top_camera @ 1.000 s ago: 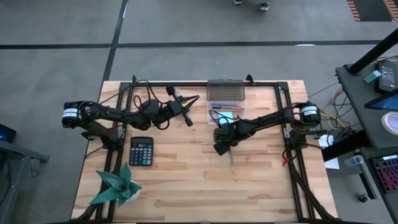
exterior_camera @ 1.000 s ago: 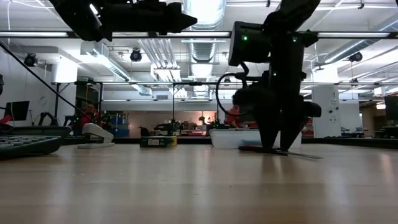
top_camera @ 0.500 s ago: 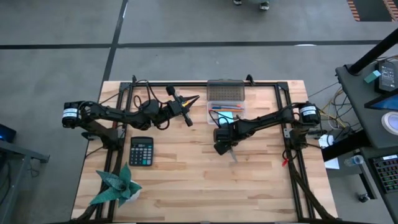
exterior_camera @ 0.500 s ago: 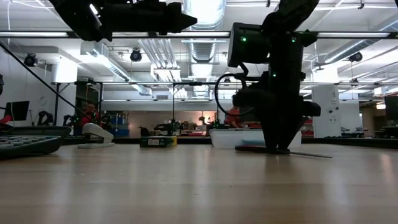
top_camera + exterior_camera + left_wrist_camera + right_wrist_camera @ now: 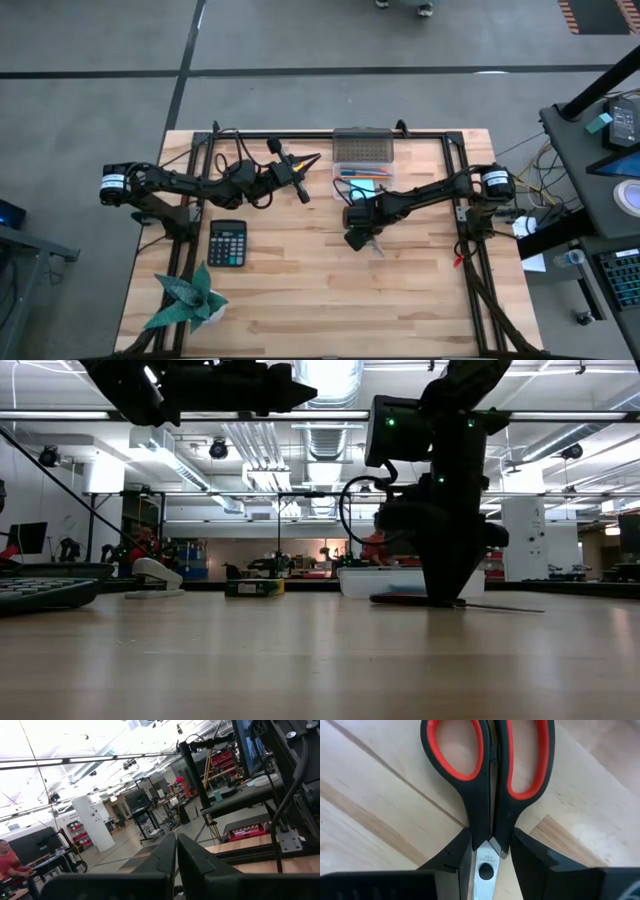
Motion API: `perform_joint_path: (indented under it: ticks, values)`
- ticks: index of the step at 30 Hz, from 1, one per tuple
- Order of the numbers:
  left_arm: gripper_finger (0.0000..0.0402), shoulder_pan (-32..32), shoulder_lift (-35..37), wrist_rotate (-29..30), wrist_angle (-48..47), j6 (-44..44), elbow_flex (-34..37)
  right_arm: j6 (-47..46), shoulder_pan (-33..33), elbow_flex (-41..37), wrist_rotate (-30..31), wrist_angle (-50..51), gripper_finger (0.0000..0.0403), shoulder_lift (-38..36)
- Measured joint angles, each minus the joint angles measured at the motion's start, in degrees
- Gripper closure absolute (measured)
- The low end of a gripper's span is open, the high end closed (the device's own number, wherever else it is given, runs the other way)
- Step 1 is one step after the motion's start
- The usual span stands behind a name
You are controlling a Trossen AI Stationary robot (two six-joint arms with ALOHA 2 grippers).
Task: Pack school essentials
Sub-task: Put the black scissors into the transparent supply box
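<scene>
The right gripper (image 5: 490, 851) straddles the red-handled scissors (image 5: 487, 780) at the pivot, fingers (image 5: 451, 854) pressed against both sides, clamped across the neck. The scissors lie flat on the wooden table (image 5: 300, 280), long axis running straight ahead of the wrist, just in front of the clear pencil case (image 5: 362, 178). The left gripper (image 5: 300, 162) hangs high, fingers together (idle, farther off). Behind stretches an open workshop.

calculator (image 5: 227, 243) left-centre | green paper plant (image 5: 187, 299) just beside, near corner
</scene>
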State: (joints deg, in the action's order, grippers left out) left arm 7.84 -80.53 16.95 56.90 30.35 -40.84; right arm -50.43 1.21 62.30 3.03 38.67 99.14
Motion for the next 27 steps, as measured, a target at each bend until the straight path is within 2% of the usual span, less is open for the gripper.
perform_joint_path:
  ticks: [9,18,27]
  values:
    - [0.0402,-0.1,0.0,0.0,0.0,0.0,0.1,9.4,0.6,0.1,-1.7,5.2,0.0295,-4.3]
    - [0.0402,-0.1,0.0,0.0,0.0,0.0,0.2,26.5,1.4,0.1,-4.9,8.3,0.0296,-9.6]
    - [0.0402,-0.1,0.0,0.0,0.7,0.0,0.2,38.4,-4.7,0.1,-4.6,9.4,0.0296,-14.3]
